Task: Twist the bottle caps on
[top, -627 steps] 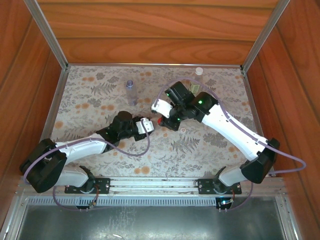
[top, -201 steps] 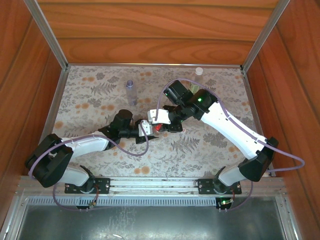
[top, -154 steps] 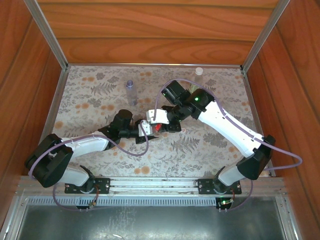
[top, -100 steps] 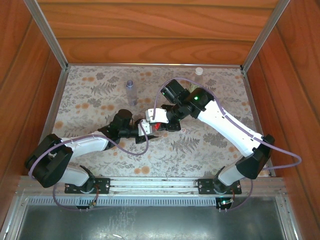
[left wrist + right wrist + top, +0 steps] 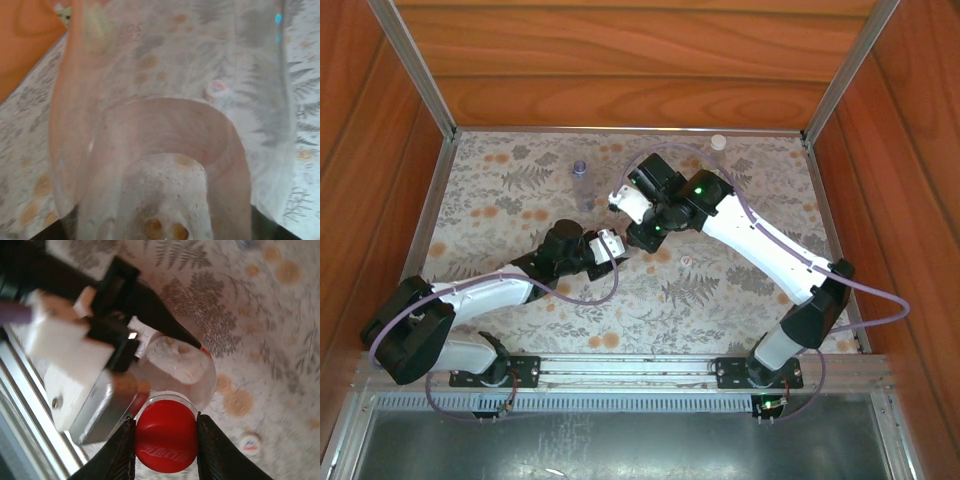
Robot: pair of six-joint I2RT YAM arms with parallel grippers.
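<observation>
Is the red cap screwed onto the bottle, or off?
Cannot tell. The right gripper clamps the red cap at the clear bottle's neck end; the threads are hidden.

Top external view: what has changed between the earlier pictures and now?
The right claw, shut on the red cap, swung toward the far left. The left claw, holding the clear bottle, hardly moved. The standing bottle and the loose small cap stayed put.
</observation>
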